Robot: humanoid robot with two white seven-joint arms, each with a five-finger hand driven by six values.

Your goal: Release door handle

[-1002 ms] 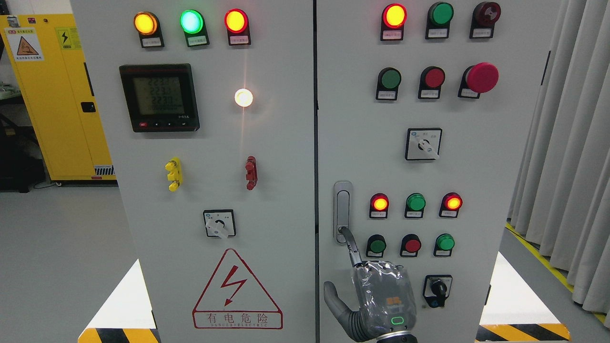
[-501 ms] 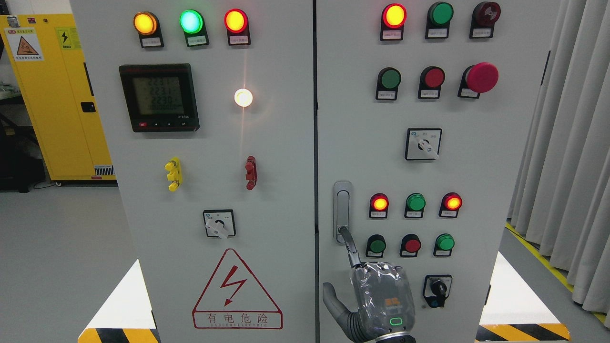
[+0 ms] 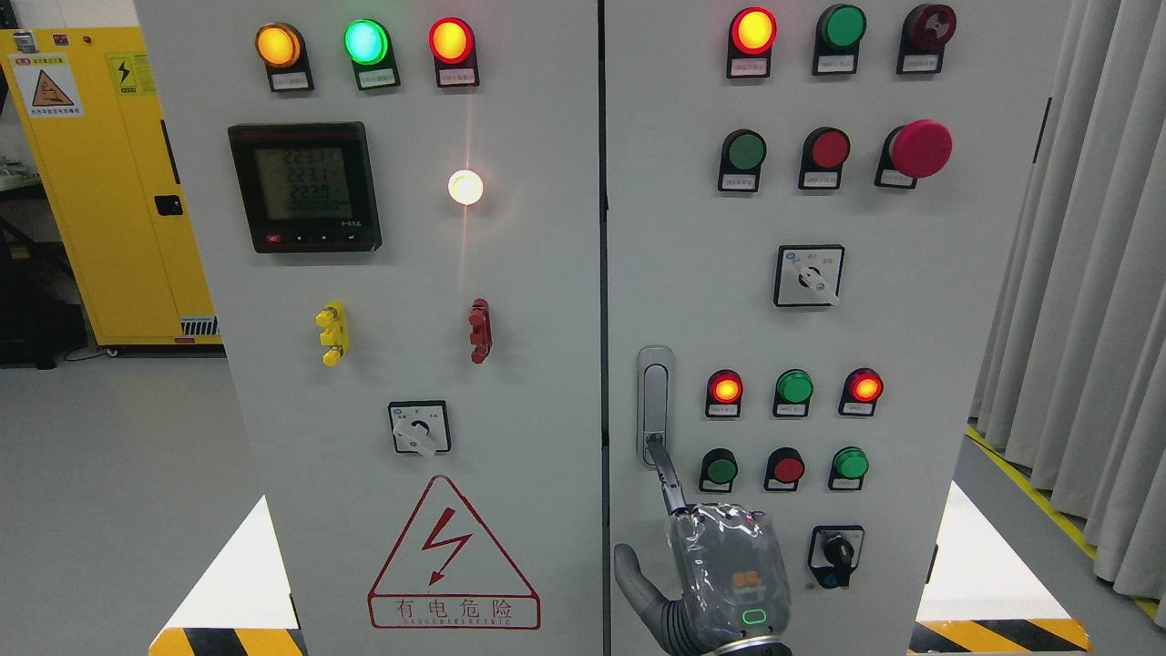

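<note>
Head view: our right hand [image 3: 720, 574] rises from the bottom edge right of centre, one finger [image 3: 668, 474] stretched up so its tip touches the handle's [image 3: 655, 405] lower end, thumb splayed left, nothing gripped. Handle sits upright low on the right door [image 3: 911, 319], beside the seam. We judge it stiff metal, smooth, probably sprung; its lower end is the only purchase.

— Where do we look from?
— From the head, facing the grey cabinet [image 3: 547, 301] nearly square on and close, so its two doors run off the top and bottom edges.
— And at the sides?
— The yellow cabinet [image 3: 100, 182] far left, the curtain [image 3: 1093, 301] right. We have this one view only.
</note>
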